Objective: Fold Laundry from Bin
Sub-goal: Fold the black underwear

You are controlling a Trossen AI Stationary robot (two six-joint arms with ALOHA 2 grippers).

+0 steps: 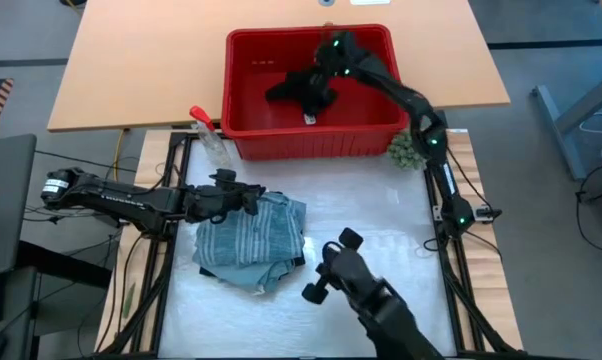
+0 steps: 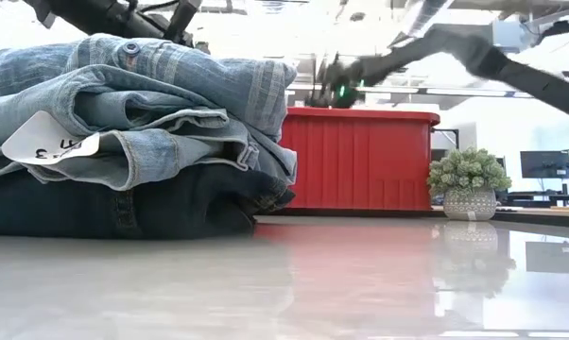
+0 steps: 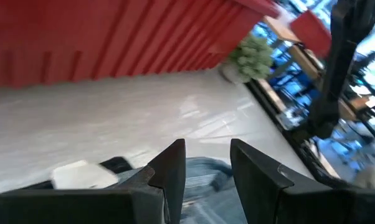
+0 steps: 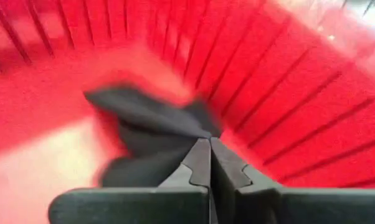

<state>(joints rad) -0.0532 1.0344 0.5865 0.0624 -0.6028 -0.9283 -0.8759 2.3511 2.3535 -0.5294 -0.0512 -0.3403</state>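
Inside the red bin (image 1: 243, 120), right jaws (image 4: 209, 144) are seen pressed shut on the small black garment (image 4: 147, 121), bunched just ahead of them. A slow, straight lift is advised. Left jaws (image 3: 207, 163), partly open and empty, are held over the folded jeans stack (image 1: 251, 238).

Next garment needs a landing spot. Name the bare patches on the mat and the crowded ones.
Free: the mat between the folded pile and the right arm's base, in front of the bin. Crowded: the left side, where the left gripper sits over the pile; a camera mount fills the near edge. The right gripper is in the bin, shut on the black piece.
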